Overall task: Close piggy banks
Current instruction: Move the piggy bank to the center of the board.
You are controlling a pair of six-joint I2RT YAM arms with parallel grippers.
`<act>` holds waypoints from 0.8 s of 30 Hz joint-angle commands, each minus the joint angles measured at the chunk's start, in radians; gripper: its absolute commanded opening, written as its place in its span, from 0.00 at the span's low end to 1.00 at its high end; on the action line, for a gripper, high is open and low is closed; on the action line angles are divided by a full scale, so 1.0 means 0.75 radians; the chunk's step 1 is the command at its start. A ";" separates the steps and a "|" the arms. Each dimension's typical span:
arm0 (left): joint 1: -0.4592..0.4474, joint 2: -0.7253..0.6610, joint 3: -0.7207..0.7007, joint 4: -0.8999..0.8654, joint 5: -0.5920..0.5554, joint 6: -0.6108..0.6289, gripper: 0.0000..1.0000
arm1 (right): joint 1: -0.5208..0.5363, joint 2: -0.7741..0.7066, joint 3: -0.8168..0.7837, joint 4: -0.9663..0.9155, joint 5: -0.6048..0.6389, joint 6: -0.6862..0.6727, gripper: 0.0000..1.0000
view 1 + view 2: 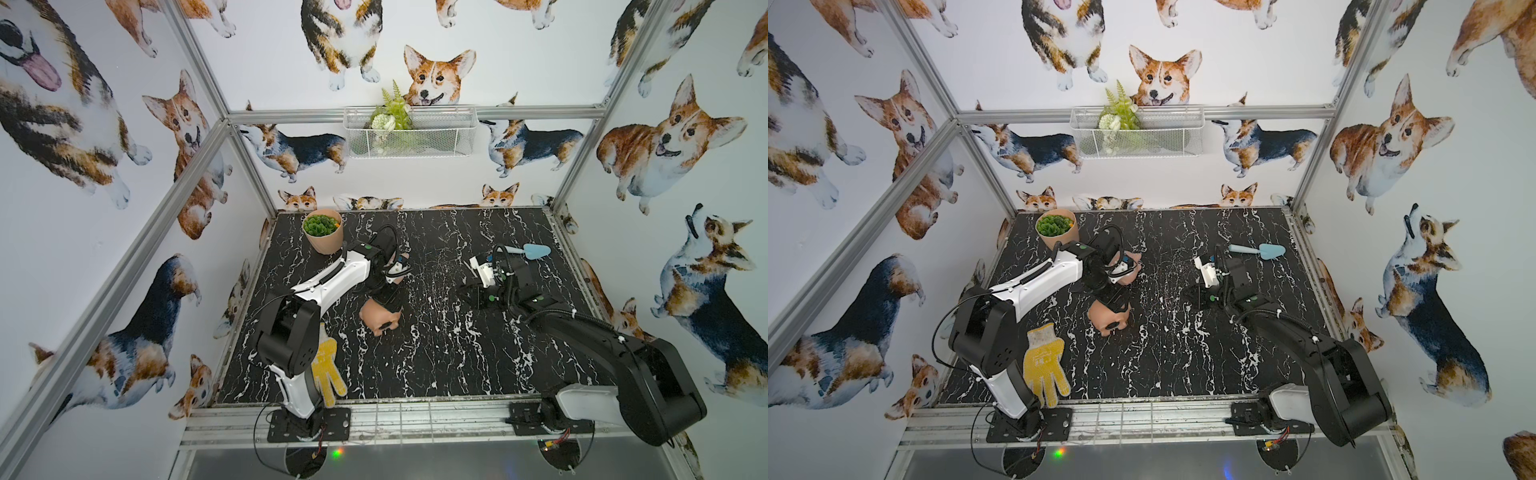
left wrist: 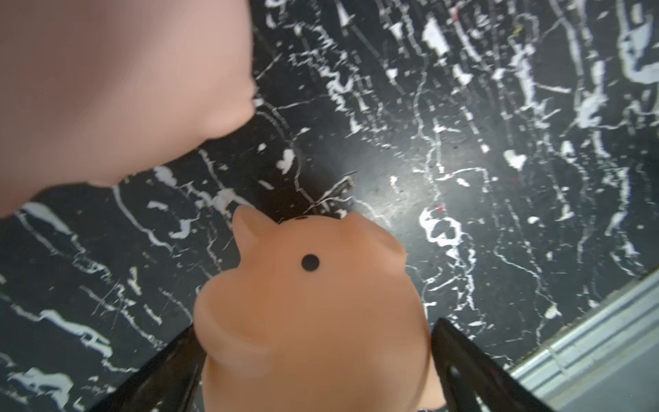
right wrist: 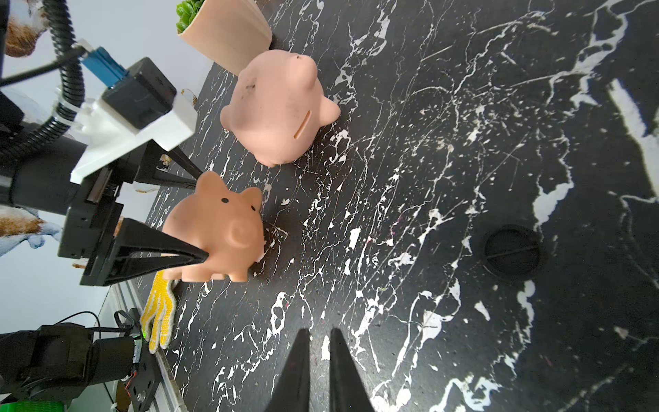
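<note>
Straddling the tan-pink piggy bank

The left gripper (image 3: 204, 217) reaches down over the tan-pink piggy bank (image 3: 221, 228), its jaws wide on either flank; whether they press it cannot be told. The right gripper (image 3: 317, 331) hovers low, jaws nearly together and empty. The pale pink piggy bank (image 3: 278, 107) stands beside the plant pot (image 3: 228, 35) of succulents. A black plug (image 3: 513, 253) lies well apart.

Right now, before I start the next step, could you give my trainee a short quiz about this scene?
1. True or false: the right fingers hold the black plug.
2. Which stands between the left fingers? A pale pink piggy bank; B darker tan-pink piggy bank; C neither.
3. Fill in: the yellow glove lies beside the ___ arm's base.
Key: 1 false, the plug lies loose on the table; 2 B; 3 left.
</note>
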 commanded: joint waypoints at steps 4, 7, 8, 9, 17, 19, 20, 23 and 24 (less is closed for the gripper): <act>0.087 -0.050 -0.039 -0.046 -0.067 0.003 0.98 | -0.001 -0.011 0.026 -0.032 0.064 -0.017 0.14; 0.125 -0.060 -0.047 -0.072 -0.097 0.001 0.98 | -0.001 -0.010 0.034 -0.039 0.075 -0.017 0.14; 0.135 -0.064 -0.052 -0.074 -0.094 -0.002 0.98 | -0.001 -0.011 0.036 -0.040 0.075 -0.017 0.14; 0.145 -0.075 -0.062 -0.068 -0.093 -0.006 0.98 | -0.001 -0.012 0.038 -0.040 0.076 -0.017 0.14; 0.191 -0.121 -0.030 -0.033 -0.022 -0.065 0.99 | -0.001 -0.036 0.050 -0.088 0.107 -0.031 0.14; 0.193 -0.129 -0.003 -0.011 -0.002 -0.099 1.00 | -0.001 -0.051 0.054 -0.106 0.125 -0.034 0.14; 0.193 -0.165 0.018 -0.001 -0.001 -0.124 1.00 | -0.001 -0.060 0.055 -0.111 0.130 -0.035 0.15; 0.202 -0.190 0.102 0.037 0.021 -0.183 1.00 | -0.002 -0.080 0.057 -0.123 0.140 -0.040 0.15; 0.203 -0.191 0.128 0.055 0.023 -0.205 1.00 | -0.003 -0.084 0.057 -0.126 0.143 -0.042 0.15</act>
